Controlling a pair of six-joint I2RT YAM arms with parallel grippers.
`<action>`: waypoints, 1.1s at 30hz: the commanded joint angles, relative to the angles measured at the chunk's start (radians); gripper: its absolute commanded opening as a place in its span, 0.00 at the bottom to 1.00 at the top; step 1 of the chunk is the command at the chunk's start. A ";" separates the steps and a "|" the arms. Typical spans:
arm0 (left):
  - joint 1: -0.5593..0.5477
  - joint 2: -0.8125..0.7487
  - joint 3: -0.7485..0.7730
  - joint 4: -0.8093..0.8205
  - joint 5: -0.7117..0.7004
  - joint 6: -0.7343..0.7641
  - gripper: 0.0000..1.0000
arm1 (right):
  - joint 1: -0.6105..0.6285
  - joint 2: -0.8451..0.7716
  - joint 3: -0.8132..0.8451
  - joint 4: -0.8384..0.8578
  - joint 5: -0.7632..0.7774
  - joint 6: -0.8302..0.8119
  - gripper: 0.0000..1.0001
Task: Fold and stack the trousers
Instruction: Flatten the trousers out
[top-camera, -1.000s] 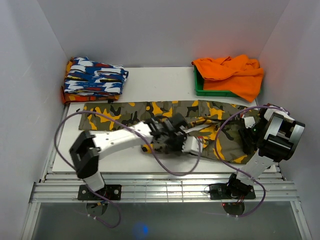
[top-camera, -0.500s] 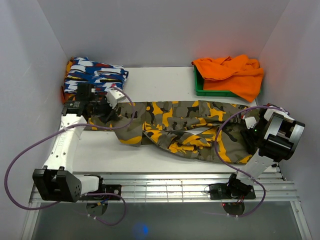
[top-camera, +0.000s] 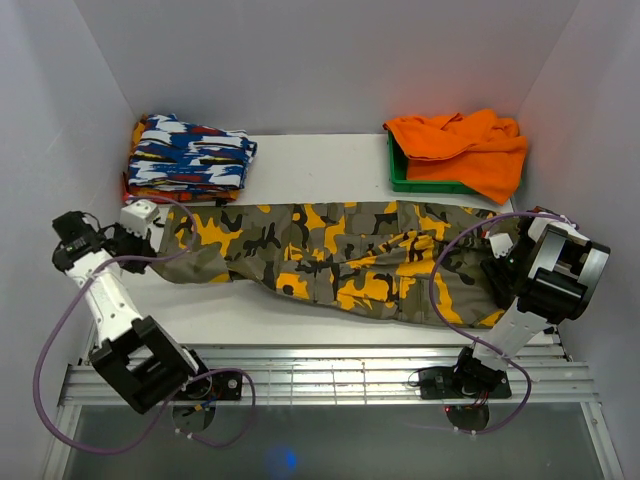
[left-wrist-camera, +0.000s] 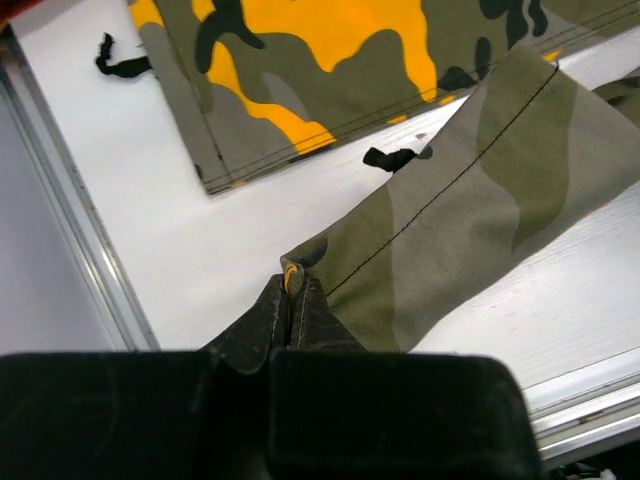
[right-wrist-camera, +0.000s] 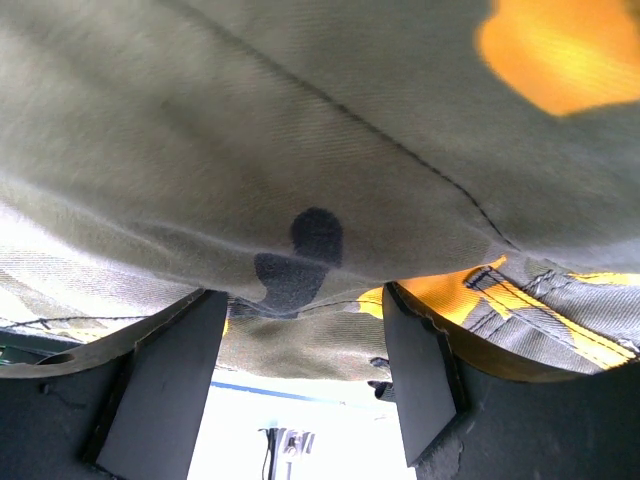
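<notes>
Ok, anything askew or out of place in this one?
The trousers lie crooked and rumpled, one leg skewed away from the other, its hem corner pinched in the left tool. The orange cloth spills over the rim of the green tray. Nothing looks damaged.

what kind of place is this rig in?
Probably a lab test cell: plain white panel walls, a left arm and right arm bolted to a slatted aluminium rail, camouflage-print cloth trousers staged as laundry.

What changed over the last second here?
The left tool, shut on a leg hem of the trousers, swept from mid-table to the left edge, drawing that leg out straight. The right tool at their other end, the patterned folded garment and the orange cloth stayed put.
</notes>
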 joint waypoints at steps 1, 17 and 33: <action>0.138 0.130 0.118 -0.098 0.245 0.246 0.02 | -0.010 0.025 0.028 0.085 0.028 -0.037 0.69; 0.230 0.057 -0.038 -0.465 0.440 1.289 0.98 | -0.008 -0.030 0.103 -0.018 -0.055 -0.050 0.79; -0.083 0.314 0.088 -0.256 0.150 0.010 0.87 | 0.110 -0.102 0.222 -0.176 -0.273 -0.012 0.79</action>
